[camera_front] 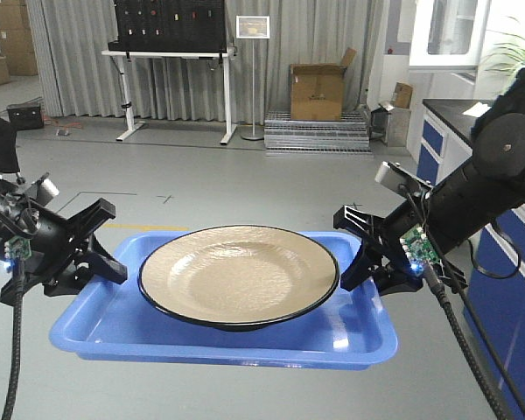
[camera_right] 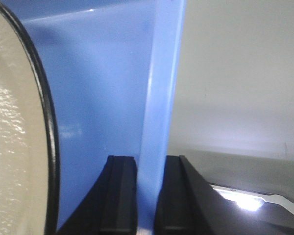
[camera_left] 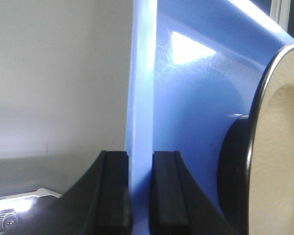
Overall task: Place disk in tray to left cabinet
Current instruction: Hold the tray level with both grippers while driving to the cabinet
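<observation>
Both arms are on the tray [camera_front: 114, 328]. The left end effector [camera_front: 101, 262] is clamped on the short rim at its own side, and the right end effector [camera_front: 360, 254] is doing the same on the opposite short rim. The blue tray hangs level between them, over the grey floor [camera_front: 245, 175].

Left wrist view: the left end effector [camera_left: 139, 191] is closed down to a narrow slot. Its black pads [camera_left: 115, 191] press on either face of the tray [camera_left: 196, 98] rim. Just beyond the tips, inside the tray, is the disk [camera_left: 279, 171], with its black edge near the inner pad.

Right wrist view, mirror picture: the right end effector [camera_right: 149, 196] is nipped tight on the thin blue wall of the tray [camera_right: 98, 73]. The disk [camera_right: 14, 147] sits just inward of the fingers.

From the front, the disk [camera_front: 239, 276] lies flat in the tray midway between the two end effectors. It is tan face up and close to each, touching neither.
</observation>
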